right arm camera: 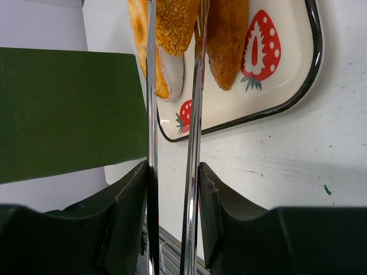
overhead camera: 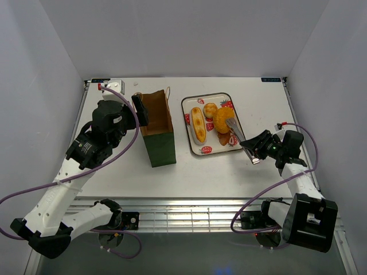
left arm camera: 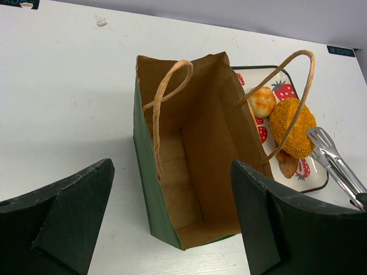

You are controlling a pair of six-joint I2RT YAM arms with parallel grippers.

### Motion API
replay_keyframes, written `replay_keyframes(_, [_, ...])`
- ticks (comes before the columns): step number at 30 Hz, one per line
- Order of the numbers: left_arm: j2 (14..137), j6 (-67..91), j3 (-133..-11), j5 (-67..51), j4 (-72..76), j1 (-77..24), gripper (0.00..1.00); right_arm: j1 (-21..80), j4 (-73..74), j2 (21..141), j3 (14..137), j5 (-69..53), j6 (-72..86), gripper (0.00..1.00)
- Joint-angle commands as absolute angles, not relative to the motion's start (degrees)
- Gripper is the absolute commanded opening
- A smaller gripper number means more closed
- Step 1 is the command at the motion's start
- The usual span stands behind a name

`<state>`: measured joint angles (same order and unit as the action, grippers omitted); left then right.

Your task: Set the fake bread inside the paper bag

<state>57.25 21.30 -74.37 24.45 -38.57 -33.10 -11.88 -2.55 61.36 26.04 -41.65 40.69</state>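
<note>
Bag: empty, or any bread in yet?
Empty. The left wrist view looks down the bag to a bare brown floor; the bread lies on the tray.

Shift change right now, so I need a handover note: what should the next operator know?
Left gripper: open, fingers spread above the paper bag.
Right gripper: shut on metal tongs, whose tips are at the large round crumbed bun.
Fake bread: all four pieces lie on the strawberry tray. The bag stands upright beside it, empty.
Done: nothing bagged.
Left: move all four pieces into the bag.
</note>
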Motion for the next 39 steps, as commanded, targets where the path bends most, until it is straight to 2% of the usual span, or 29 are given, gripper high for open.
replay_keyframes(1, [56.16,21.62,-74.97,24.17,-38.58,-32.87,0.92,-12.04,-5.89,61.61,26.1,-44.03,41.13,0.19])
replay_keyframes(8, [55.64,22.15,-75.23,25.05,-38.76,-32.87,0.93,-12.04,-3.17,59.07,27.77,-44.03,40.78,0.08])
replay_keyframes(16, [54.84,22.59,-75.85,26.01,-38.76,-32.87,0.93,-12.04,4.21,54.94,30.5,-42.63,39.9,0.08])
replay_keyframes(30, [54.67,23.03,-75.15,26.72,-38.76,-32.87,0.93,-11.95,8.87,50.72,33.83,-43.68,40.34,0.08])
replay_keyframes(39, [55.72,20.57,-77.6,32.34,-39.73,-32.87,0.93,-12.04,12.04,48.78,40.33,-46.23,40.78,0.08])
